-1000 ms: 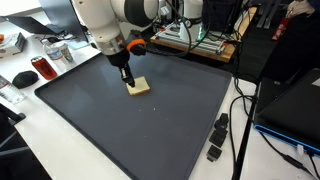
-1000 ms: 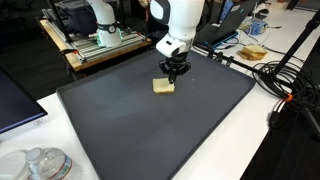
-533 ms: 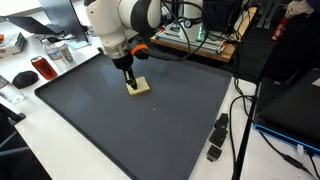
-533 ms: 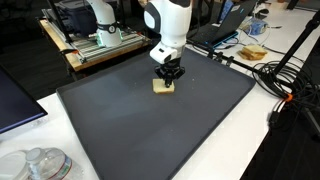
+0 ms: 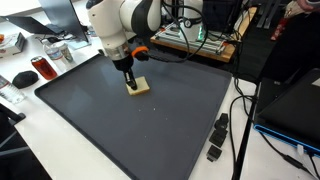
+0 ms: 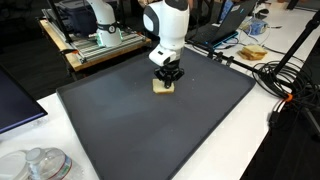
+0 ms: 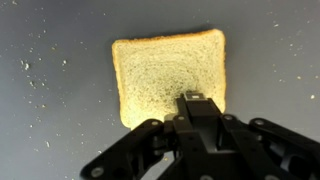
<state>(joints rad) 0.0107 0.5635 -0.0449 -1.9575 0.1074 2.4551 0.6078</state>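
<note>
- Gripper (image 5: 130, 83) points straight down over the dark mat (image 5: 150, 130), in the far half of it; same in an exterior view from the opposite side (image 6: 166, 79).
- Fingers are nearly closed with a small gap between them. Something is most likely clamped in them, but I cannot see what.
- Bread slice (image 5: 140, 88) lies flat on the mat, right under the gripper's tip (image 6: 160, 87).
- Wrist view: the nearly closed tip (image 7: 190, 102) sits over the slice's (image 7: 165, 72) near edge, about mid-width. It looks down on the bread, but I cannot tell for sure whether it is in contact.
- The slice is square, pale with a darker crust rim, and whole.
- Crumbs (image 7: 40, 62) are scattered on the mat beside the slice.
- The mat rests on a white table (image 5: 60, 135).
- Off the mat on one side are a red can (image 5: 42, 68) and a black mouse (image 5: 24, 77), well apart from the slice.
- A small stack of bread slices stands past the mat's far corner.
</note>
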